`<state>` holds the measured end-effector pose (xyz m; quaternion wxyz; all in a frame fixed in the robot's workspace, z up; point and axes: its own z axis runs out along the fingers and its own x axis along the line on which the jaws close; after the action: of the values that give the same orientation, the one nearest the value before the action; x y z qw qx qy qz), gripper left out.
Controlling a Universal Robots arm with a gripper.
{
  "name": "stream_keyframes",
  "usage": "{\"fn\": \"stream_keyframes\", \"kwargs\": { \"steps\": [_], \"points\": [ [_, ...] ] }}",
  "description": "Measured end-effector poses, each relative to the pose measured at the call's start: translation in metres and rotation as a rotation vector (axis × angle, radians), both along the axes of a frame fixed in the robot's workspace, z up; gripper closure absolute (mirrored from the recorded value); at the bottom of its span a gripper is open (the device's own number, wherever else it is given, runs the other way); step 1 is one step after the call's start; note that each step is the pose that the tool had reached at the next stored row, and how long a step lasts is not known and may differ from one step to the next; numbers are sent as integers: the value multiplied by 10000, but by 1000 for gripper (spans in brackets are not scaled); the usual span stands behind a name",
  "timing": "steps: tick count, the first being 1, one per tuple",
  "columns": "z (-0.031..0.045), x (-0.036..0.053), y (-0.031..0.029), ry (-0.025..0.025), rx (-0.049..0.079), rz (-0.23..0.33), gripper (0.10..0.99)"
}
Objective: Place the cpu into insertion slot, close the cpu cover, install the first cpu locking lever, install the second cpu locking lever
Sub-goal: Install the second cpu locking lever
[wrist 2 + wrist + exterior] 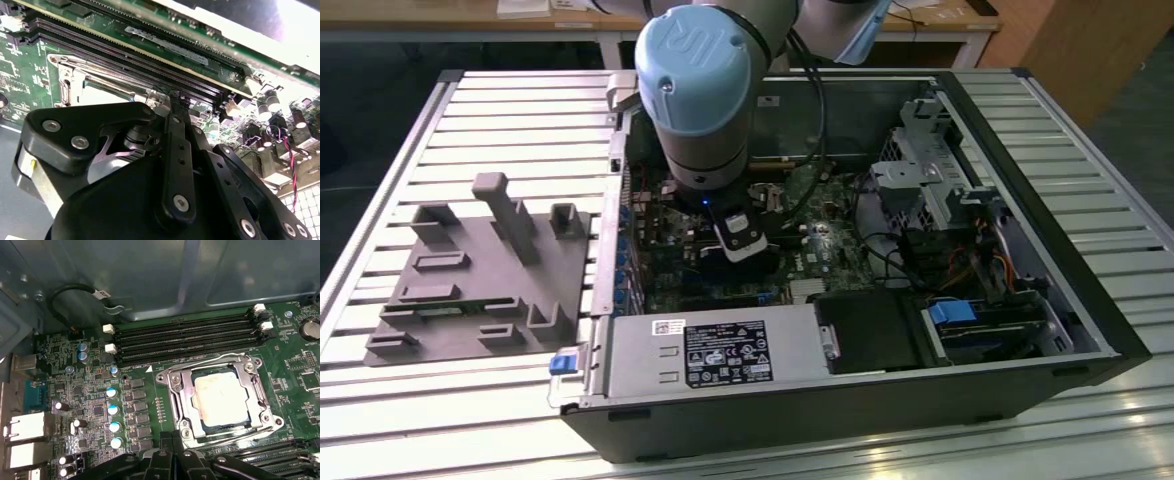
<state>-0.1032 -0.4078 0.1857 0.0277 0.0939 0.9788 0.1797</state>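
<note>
Cpu [221,400] sitting seated in insertion slot [186,401]; cpu cover [256,399] lying closed, framing chip. Gripper [172,440] hovering near socket edge, fingers pinched together, holding nothing.

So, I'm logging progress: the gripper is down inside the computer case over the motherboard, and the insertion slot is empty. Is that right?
Not quite: the insertion slot is not empty. The first wrist view shows the cpu lying in it, framed by the cpu cover. The rest holds: the gripper is down inside the computer case, over the motherboard.
</note>
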Motion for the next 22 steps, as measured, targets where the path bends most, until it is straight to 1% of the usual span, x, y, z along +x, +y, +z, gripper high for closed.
{"fn": "stream_keyframes", "kwargs": {
  "steps": [4,10,16,17,19,22],
  "points": [
    [44,0,1,-2,4,0,984],
    [157,0,0,0,-1,-1,984],
    [290,1,0,1,-18,-6,984],
    [311,2,0,1,-35,-10,984],
    [345,3,0,0,-114,-21,984],
    [390,5,0,0,-346,-42,984]
  ]
}}
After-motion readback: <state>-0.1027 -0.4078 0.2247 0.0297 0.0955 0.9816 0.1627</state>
